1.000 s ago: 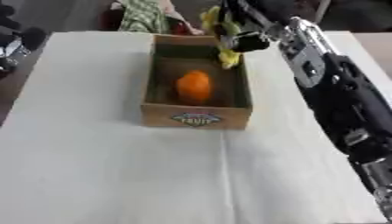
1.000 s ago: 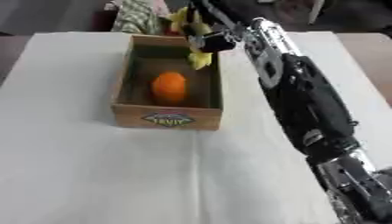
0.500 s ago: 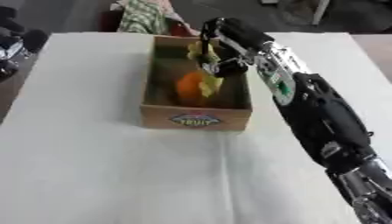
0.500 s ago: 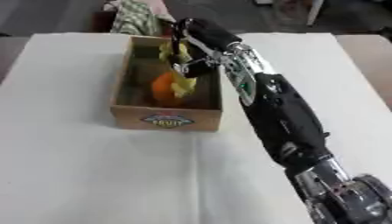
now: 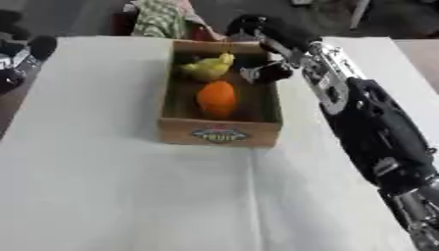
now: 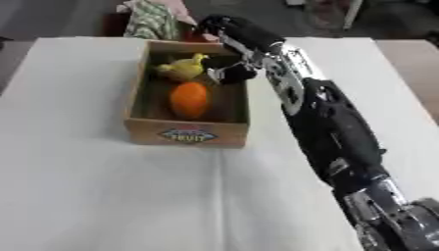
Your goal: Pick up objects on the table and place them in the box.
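Note:
A wooden fruit box (image 5: pixel 219 135) stands on the white table, towards the far side. Inside it lie an orange (image 5: pixel 216 98) in the middle and a yellow-green thing (image 5: pixel 206 68) at the far end. My right hand (image 5: pixel 273 73) hangs over the box's far right wall, open and holding nothing, a short way right of the yellow-green thing. Its arm (image 5: pixel 369 122) runs up the right side of the table. My left hand (image 5: pixel 19 59) shows as dark shapes at the left edge, beyond the table.
A green checked cloth (image 5: pixel 158 19) and other clutter lie behind the table's far edge. The white tabletop (image 5: pixel 129 196) stretches bare from the box to the near edge.
My right hand carried the yellow-green thing from the box's far right corner down into the box, let it go beside the orange and drew back to the right wall.

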Motion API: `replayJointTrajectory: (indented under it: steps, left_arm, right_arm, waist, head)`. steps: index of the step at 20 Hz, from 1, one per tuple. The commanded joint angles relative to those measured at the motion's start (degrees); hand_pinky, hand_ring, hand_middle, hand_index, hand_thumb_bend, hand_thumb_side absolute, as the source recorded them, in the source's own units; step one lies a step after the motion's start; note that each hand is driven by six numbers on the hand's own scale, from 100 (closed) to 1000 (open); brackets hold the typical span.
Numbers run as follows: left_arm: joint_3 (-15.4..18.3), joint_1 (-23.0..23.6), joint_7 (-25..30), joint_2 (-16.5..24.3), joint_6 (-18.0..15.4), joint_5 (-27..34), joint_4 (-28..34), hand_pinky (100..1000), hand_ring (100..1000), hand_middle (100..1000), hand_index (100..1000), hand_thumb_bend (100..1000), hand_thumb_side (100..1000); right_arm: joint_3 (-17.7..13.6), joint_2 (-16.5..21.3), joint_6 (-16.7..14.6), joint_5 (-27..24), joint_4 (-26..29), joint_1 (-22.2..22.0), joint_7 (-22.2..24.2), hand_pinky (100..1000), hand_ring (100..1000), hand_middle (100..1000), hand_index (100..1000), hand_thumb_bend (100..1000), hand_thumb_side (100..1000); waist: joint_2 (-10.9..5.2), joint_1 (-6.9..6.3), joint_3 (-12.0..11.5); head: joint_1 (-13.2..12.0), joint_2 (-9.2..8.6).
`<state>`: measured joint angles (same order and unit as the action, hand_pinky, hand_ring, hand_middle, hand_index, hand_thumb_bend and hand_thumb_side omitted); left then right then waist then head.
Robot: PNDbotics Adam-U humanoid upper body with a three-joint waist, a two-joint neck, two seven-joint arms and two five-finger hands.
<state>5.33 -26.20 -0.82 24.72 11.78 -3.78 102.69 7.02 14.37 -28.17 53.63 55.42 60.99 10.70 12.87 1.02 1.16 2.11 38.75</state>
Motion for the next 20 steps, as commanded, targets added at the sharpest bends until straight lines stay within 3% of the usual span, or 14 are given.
replayJointTrajectory:
  steps: [1, 5, 11, 14, 20]
  left_arm:
    - [1.18, -0.03, -0.78, 1.72, -0.02, -0.16, 1.44, 762, 387, 565, 737, 766, 463]
    - [1.84, 0.96, -1.49, 1.84, 0.09, -0.13, 1.77, 762, 387, 565, 736, 766, 462]
    - [2.28, 1.52, -1.86, 2.07, 0.30, -0.26, 1.90, 763, 385, 564, 736, 769, 459]
    - [3.82, 3.40, -3.19, 2.62, 0.36, -0.59, 2.42, 763, 384, 564, 736, 771, 458]
    - [3.93, 4.80, -3.54, 2.72, 0.53, -0.51, 2.65, 763, 382, 563, 735, 773, 456]
  right_arm:
    - [-1.14, 4.14, 0.06, -3.48, 4.30, -0.32, 0.40, 897, 972, 865, 888, 100, 219]
    - [-1.98, 7.73, 0.19, -7.51, 8.33, -3.20, -0.46, 895, 976, 860, 884, 100, 207]
    - [-2.03, 10.00, 2.17, -14.10, 11.08, -4.64, 1.39, 901, 987, 849, 877, 100, 198]
    - [-5.01, 13.65, 3.08, -16.98, 12.96, -8.18, -0.04, 902, 990, 849, 877, 100, 198]
    - [-7.23, 20.12, 3.40, -22.94, 19.37, -17.72, -1.51, 903, 993, 850, 878, 100, 198]
  waist:
    - [-1.32, -0.12, 0.21]
    - [-1.30, 0.05, 0.51]
    - [-1.13, 0.31, 0.92]
    - [-0.78, 0.59, 2.04]
    - [-0.97, 0.59, 1.53]
  head:
    - [-0.51, -0.34]
    - [-0.85, -0.57]
    - [-1.50, -0.79]
    - [-2.99, -1.26]
    - [-2.38, -0.94]
